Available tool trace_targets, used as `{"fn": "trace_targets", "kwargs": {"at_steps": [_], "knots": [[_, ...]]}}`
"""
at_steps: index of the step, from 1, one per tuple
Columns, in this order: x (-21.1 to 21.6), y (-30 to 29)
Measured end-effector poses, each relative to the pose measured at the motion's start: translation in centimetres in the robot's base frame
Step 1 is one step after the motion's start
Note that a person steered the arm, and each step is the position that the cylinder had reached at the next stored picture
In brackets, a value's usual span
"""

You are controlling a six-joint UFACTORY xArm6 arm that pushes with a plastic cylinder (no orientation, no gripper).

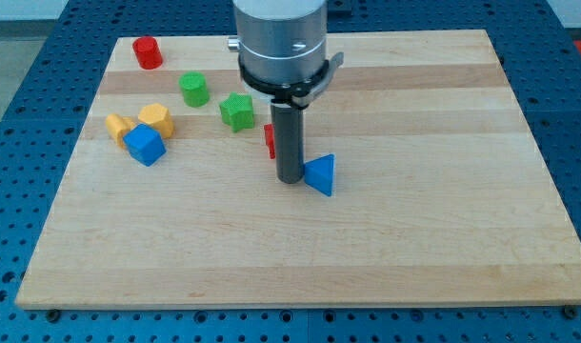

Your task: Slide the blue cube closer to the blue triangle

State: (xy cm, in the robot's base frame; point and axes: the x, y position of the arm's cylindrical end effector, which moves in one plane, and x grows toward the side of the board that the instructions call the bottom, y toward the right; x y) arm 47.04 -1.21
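The blue cube (pixel 144 145) sits at the view's left on the wooden board (pixel 386 248), touching a yellow block. The blue triangle (pixel 321 175) lies near the board's middle. My tip (pixel 290 180) is right at the triangle's left side, touching or nearly touching it. The tip is far to the right of the blue cube. The rod hangs from the grey arm end (pixel 281 43) at the view's top.
Two yellow blocks (pixel 157 119) (pixel 118 126) sit just above the blue cube. A red cylinder (pixel 147 51) is at the top left. A green cylinder (pixel 194 89) and a green star (pixel 237 111) lie between. A red block (pixel 270 140) is partly hidden behind the rod.
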Motion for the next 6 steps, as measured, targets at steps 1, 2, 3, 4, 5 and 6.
{"fn": "trace_targets", "kwargs": {"at_steps": [1, 2, 3, 4, 5, 6], "knots": [[3.0, -4.0], [5.8, -13.2], [3.7, -28.6], [1.6, -29.2], [-4.4, -29.2], [-9.7, -28.8]]}}
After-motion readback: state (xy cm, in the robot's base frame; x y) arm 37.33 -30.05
